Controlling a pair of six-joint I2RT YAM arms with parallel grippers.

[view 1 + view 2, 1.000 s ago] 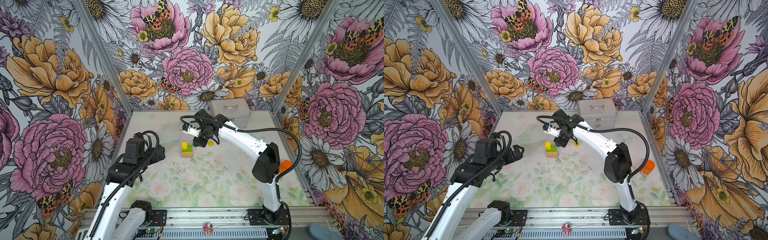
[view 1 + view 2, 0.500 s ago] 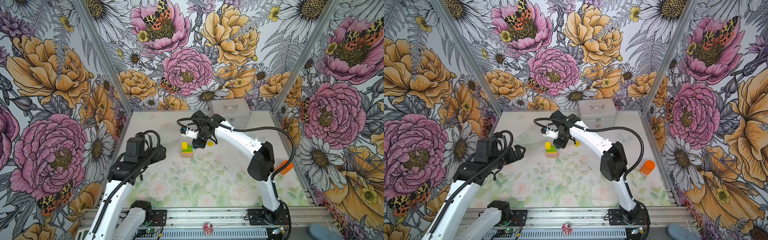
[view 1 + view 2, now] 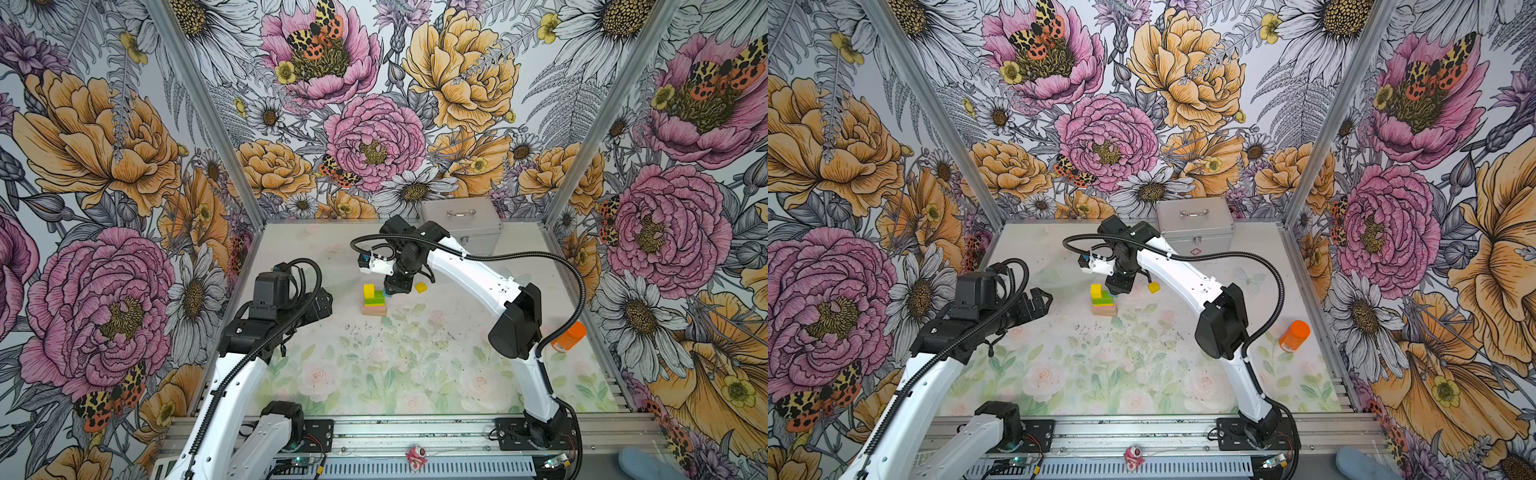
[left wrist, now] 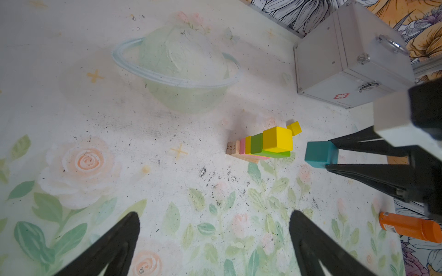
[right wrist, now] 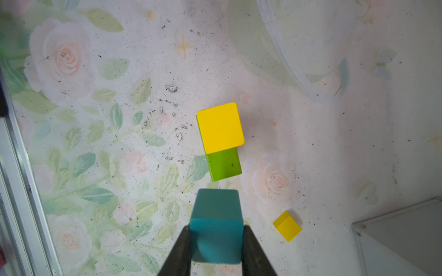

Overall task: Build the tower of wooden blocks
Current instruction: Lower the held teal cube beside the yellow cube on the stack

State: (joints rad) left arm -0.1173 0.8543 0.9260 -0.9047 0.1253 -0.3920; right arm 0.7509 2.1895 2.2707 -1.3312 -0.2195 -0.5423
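Observation:
The tower (image 3: pixel 373 300) (image 3: pixel 1104 302) stands mid-table: tan base, pink slab, yellow slab, green bar (image 5: pixel 223 163), and a yellow cube (image 5: pixel 220 126) (image 4: pixel 277 139) on one end of the bar. My right gripper (image 3: pixel 392 291) (image 5: pixel 216 229) is shut on the teal cube (image 5: pixel 216 224) (image 4: pixel 320 154), held in the air just beside the tower's free green end. Another yellow cube (image 3: pixel 420 287) (image 5: pixel 287 225) lies loose on the mat to the right. My left gripper (image 3: pixel 322 301) (image 4: pixel 214 215) hovers open and empty, left of the tower.
A silver metal case (image 3: pixel 461 224) (image 4: pixel 346 64) sits against the back wall behind the right arm. An orange bottle (image 3: pixel 568 336) (image 4: pixel 410 227) lies near the right wall. A small pink object (image 3: pixel 415 455) rests on the front rail.
The right arm has swung a little to the left, bringing the teal cube closer to the tower. The left arm has barely moved.

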